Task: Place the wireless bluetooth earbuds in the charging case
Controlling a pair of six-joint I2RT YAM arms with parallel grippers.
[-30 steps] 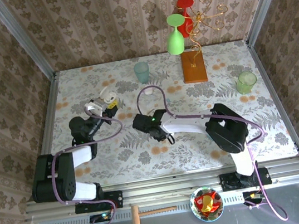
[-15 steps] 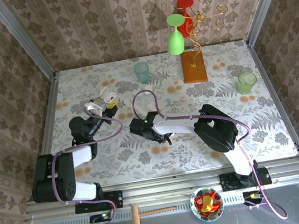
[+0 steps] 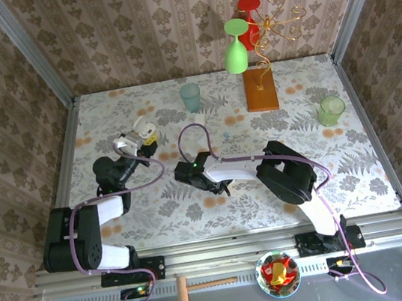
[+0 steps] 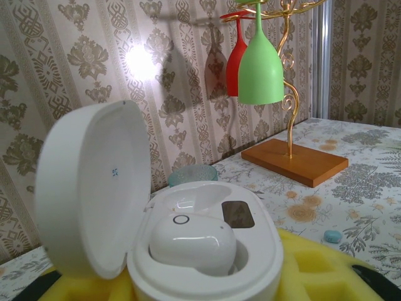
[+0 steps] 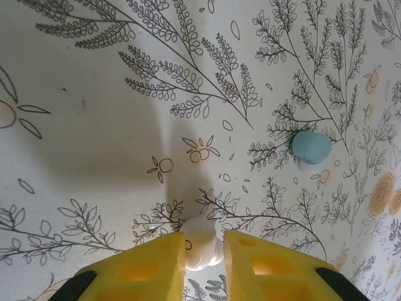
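Right wrist: right gripper, lately narrowed, is found closing on the white earbud near the blue earbud, so transfer to the charging case is judged possible.

Floral tablecloth covers the table; patterned wallpaper on the walls. Teal cup at back centre; wooden base near it on the right, carrying a gold wire rack. Green wine glass and red glass hang upside down from the rack. Green tumbler far right. Wooden mallet and a bowl of coloured bits sit on the near ledge, off the cloth.
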